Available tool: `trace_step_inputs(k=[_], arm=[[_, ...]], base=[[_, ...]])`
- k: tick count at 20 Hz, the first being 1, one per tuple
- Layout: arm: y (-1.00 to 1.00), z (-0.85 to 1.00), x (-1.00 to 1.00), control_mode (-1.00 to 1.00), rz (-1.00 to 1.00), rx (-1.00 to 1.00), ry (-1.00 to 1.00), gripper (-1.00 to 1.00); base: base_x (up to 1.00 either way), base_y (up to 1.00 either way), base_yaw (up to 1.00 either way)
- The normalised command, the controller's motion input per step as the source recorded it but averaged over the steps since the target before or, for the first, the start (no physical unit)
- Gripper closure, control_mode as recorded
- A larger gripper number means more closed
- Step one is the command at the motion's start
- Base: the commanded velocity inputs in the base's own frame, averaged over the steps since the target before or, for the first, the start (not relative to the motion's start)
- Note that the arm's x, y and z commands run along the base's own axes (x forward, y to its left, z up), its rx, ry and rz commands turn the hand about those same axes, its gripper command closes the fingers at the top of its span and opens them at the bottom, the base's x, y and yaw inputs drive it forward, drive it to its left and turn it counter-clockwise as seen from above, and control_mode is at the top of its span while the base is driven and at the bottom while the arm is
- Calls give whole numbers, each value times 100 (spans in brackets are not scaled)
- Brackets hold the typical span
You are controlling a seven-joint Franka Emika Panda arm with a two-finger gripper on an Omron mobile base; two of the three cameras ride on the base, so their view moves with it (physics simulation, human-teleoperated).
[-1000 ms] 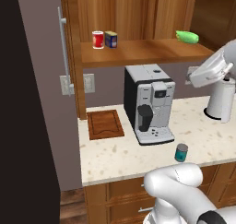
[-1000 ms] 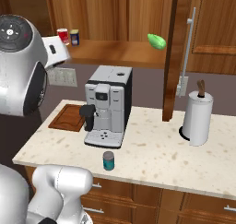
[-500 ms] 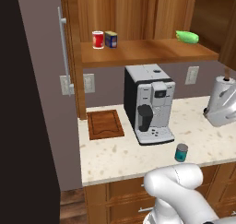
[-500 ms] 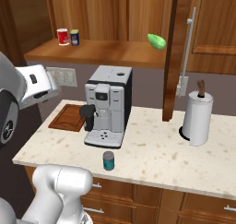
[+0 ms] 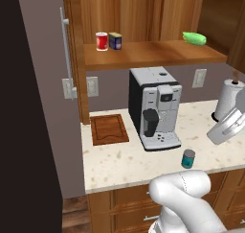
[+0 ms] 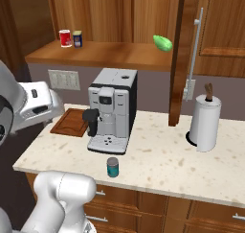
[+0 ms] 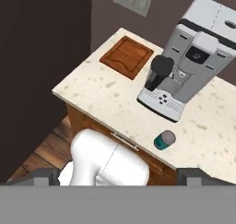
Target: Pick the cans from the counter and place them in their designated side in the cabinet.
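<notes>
From the hand view I have the gripper [image 7: 118, 176] fully spread and carrying nothing — its two dark tips sit wide apart at the bottom of that view, with no object between them.

Nearest to me, the teal can [image 7: 164, 139] stands upright close to the front edge of the counter [image 7: 92, 96], just in front of the coffee machine's [image 7: 191, 73] drip tray and a little toward its right side. In the hand view it lies ahead of the fingers and to the right of their midline, so I judge the coming move to be a descent with a shift to that side. The can's long axis is vertical (grey lid facing up), which I expect suits a side grasp with the fingers straddling the body.

Farther back, toward the left rear of the counter, lies the wooden cutting board [image 5: 109, 128], well apart from the can.

Farthest and highest is the cabinet [image 5: 148, 16]. The dark blue can [image 5: 115, 40] already stands on the left end of its shelf board [image 5: 153, 54], just beside a red can [image 5: 101, 41] — I cannot tell whether they touch. A green object [image 5: 194, 38] rests at the right end of the shelf.
</notes>
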Motion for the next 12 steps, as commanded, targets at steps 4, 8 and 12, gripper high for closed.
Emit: trace_step_inputs(k=[4, 8, 12], arm=[[-18, -11, -1, -100, -12, 1, 19, -100], [-24, -17, -2, -100, -13, 3, 7, -100], [-31, -21, -18, -100, -17, 1, -1, -100]], base=[[0, 0, 0], [0, 0, 0], [0, 0, 0]])
